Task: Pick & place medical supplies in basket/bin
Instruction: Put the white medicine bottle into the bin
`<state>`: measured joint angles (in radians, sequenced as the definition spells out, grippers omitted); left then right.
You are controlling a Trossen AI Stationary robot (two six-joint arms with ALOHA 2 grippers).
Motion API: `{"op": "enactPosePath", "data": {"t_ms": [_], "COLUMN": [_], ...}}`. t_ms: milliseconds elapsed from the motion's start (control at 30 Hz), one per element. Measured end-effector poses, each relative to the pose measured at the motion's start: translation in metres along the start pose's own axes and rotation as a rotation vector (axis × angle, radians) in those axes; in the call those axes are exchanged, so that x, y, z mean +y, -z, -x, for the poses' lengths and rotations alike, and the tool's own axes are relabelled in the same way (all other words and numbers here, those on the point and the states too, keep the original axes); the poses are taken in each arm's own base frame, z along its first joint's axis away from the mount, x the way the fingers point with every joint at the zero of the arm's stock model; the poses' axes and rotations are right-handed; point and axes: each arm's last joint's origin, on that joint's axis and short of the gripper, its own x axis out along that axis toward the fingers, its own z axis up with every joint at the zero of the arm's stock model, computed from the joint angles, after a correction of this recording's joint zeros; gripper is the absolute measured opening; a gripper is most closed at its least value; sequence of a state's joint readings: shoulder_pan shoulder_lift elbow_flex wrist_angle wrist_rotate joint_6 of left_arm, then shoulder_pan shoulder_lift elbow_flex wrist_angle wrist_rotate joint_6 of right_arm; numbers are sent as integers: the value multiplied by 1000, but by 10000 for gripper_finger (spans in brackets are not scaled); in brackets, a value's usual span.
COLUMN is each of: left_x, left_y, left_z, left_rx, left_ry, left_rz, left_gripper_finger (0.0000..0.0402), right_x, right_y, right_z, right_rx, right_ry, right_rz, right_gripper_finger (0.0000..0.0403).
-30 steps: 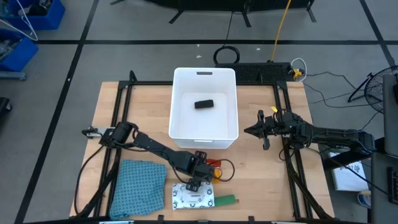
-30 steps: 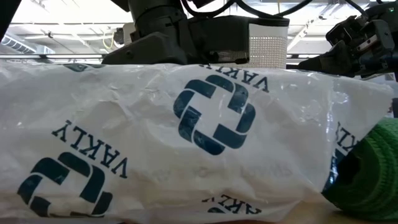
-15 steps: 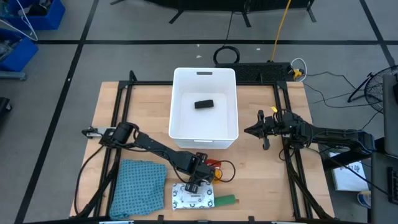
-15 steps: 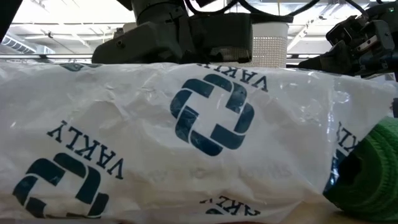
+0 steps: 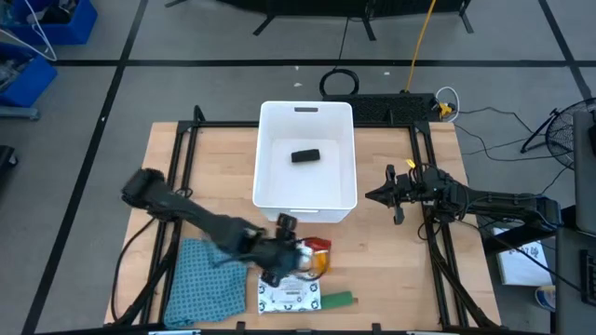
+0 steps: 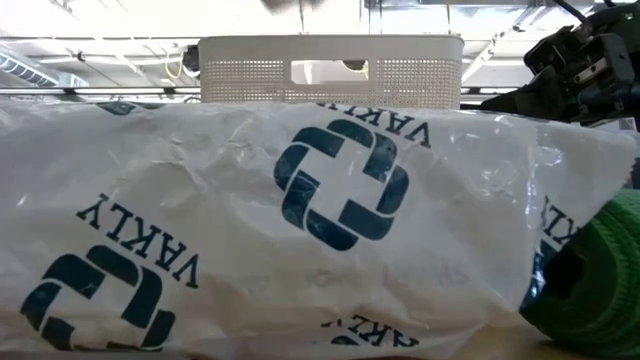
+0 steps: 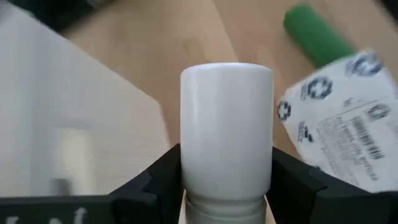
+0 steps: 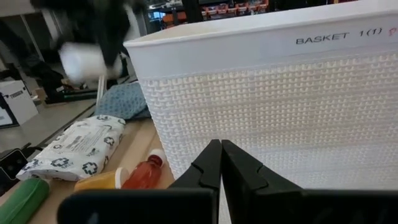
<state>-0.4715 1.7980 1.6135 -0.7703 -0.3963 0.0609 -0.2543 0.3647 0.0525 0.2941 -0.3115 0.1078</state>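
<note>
Motion-blurred left pincer (image 5: 282, 244); cropped white packet (image 6: 300, 220)

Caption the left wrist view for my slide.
Left claw shut on a white bottle, above the table, with the white packet and green oblong beyond.

white woven-textured plastic basket (image 5: 306, 200) | black oblong item (image 5: 305, 155) | white crinkled packet (image 5: 289, 297), dark teal print | green cylinder (image 5: 337, 300) | teal-blue cloth (image 5: 204, 279) | orange-red bottle (image 8: 140, 173), white cap | white cylindrical bottle (image 7: 227, 124)

White basket (image 5: 306, 119): upright, holds black oblong (image 5: 304, 155). Your left gripper (image 5: 282, 244) clamps white cylinder (image 7: 226, 127). In front: orange piece (image 5: 318, 246), printed white packet (image 5: 289, 296), green oblong (image 5: 338, 299).
</note>
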Motion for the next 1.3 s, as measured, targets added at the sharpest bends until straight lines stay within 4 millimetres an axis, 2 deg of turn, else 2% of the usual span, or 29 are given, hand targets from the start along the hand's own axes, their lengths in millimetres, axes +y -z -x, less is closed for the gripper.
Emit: {"op": "enactPosePath", "data": {"t_ms": [133,200,300,367,500,600,733,867,933,1067,1200,1300], "left_x": [1,-1,0,3,4,9,13,19,22,29,40,52], "left_y": [2,10,32,55,109,145,185,211,219,223,213,194], "left_z": [65,94,126,137,129,124,117,116,115,118,129,142], "left_rx": [-105,-150,-214,-262,-375,-522,-672,-764,-786,-826,-887,-919], "left_ry": [-113,-176,-249,-310,-360,-358,-375,-431,-454,-459,-412,-401], "left_rz": [27,25,56,105,196,305,413,539,601,727,796,802], "left_gripper_finger": [179,179,180,183,181,180,186,185,183,186,184,182], "right_x": [0,0,0,0,0,0,0,0,0,0,0,0], "right_y": [1,1,1,1,1,1,2,1,1,1,1,1], "right_z": [0,0,0,0,0,0,0,0,0,0,0,0], "right_rx": [7,9,12,12,14,15,15,15,15,15,13,9], "right_ry": [-3,-3,-3,-3,-3,-3,-3,-3,-3,-3,-3,-3], "right_rz": [-3,-3,-4,-4,8,11,33,40,40,39,34,18], "right_gripper_finger": [4,4,4,4,4,4,4,4,4,4,4,4]}}
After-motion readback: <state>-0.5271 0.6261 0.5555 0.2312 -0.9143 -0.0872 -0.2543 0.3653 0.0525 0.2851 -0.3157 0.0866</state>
